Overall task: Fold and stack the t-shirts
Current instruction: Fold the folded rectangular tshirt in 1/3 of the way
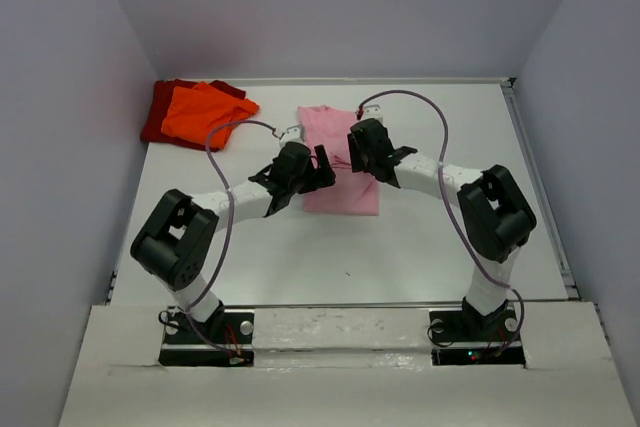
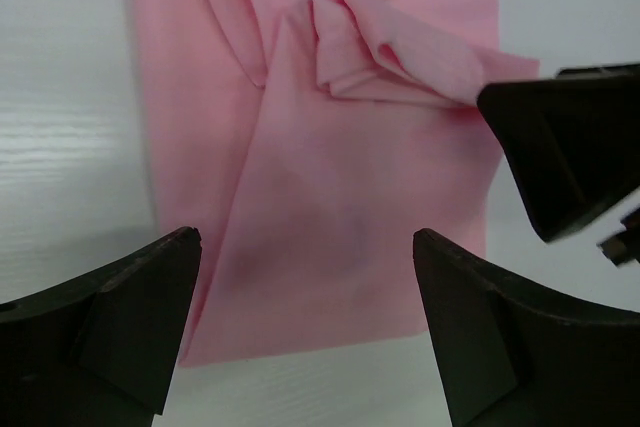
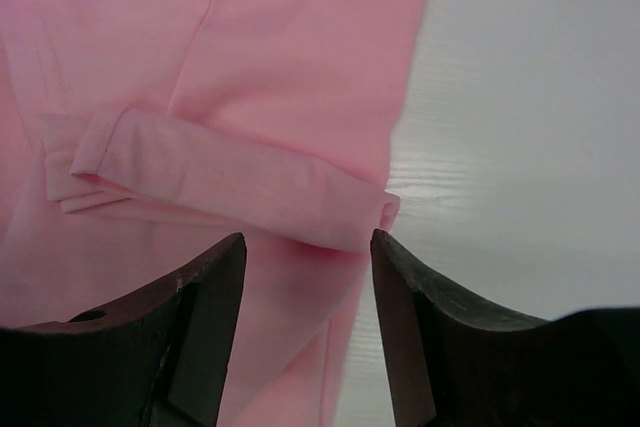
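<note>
Altogether three t-shirts (image 1: 338, 147), pink (image 2: 330, 207), orange (image 1: 205, 112), dark red (image 1: 157, 117)

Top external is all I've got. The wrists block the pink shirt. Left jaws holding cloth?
Observer: No. The left wrist view shows the left gripper wide open above the pink shirt, with nothing between its fingers.
Operator: Right one?
Observer: The right gripper is open too. A folded sleeve hem lies just ahead of its fingertips, unclamped.
Operator: Shirt flat?
Observer: Not quite. In the left wrist view a bunched fold stands up beside the right gripper's finger.
</note>
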Robot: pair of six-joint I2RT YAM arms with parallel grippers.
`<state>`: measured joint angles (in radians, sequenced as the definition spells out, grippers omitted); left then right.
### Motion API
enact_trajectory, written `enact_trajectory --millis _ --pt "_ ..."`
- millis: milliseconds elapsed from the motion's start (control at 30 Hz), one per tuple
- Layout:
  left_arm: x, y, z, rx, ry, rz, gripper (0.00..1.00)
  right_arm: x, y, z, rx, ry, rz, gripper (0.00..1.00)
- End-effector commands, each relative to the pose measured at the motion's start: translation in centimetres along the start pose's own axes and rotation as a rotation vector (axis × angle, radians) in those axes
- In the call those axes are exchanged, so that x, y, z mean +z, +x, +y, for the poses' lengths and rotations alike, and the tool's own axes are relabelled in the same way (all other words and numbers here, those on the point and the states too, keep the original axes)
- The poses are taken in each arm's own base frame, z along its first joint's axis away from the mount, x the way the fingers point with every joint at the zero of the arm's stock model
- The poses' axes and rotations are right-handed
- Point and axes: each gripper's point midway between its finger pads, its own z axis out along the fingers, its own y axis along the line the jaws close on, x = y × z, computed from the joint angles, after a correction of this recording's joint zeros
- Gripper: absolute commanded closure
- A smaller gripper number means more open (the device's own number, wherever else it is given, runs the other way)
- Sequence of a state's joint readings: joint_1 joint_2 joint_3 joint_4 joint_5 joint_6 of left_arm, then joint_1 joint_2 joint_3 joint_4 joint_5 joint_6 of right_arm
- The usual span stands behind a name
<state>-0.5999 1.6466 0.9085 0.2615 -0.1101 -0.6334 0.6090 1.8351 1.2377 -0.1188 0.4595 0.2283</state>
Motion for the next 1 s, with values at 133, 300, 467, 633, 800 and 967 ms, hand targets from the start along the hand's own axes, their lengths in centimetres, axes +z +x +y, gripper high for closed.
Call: enact_trajectory --millis 133,300,467,633,800,967 --pt "-5.3 -1.8 -3.7 -0.036 0.162 -0.061 0.04 1.0 -2.1 4.5 -0.023 -0.181 0.014 0.42" --pt "-6.8 -2.2 -2.9 -0.002 0.140 -0.087 0.04 1.9 -1.4 5.5 -0.019 -0.207 0.044 0.42" --pt "-5.5 -0.5 -1.6 0.006 0.109 -0.056 0.04 2.3 -0.3 6.0 -0.025 -0.206 0.069 0.42" --pt "-5.1 0.1 -2.2 -0.020 0.145 -0.038 0.05 2.9 0.7 6.1 -0.038 -0.207 0.091 0.43" --pt "-5.6 -0.6 -2.3 0.007 0.139 -0.051 0.04 2.7 1.1 6.2 -0.043 -0.220 0.101 0.43" --pt "-5.2 -0.2 -1.9 0.012 0.122 -0.035 0.05 2.4 1.6 7.0 -0.045 -0.250 0.111 0.43"
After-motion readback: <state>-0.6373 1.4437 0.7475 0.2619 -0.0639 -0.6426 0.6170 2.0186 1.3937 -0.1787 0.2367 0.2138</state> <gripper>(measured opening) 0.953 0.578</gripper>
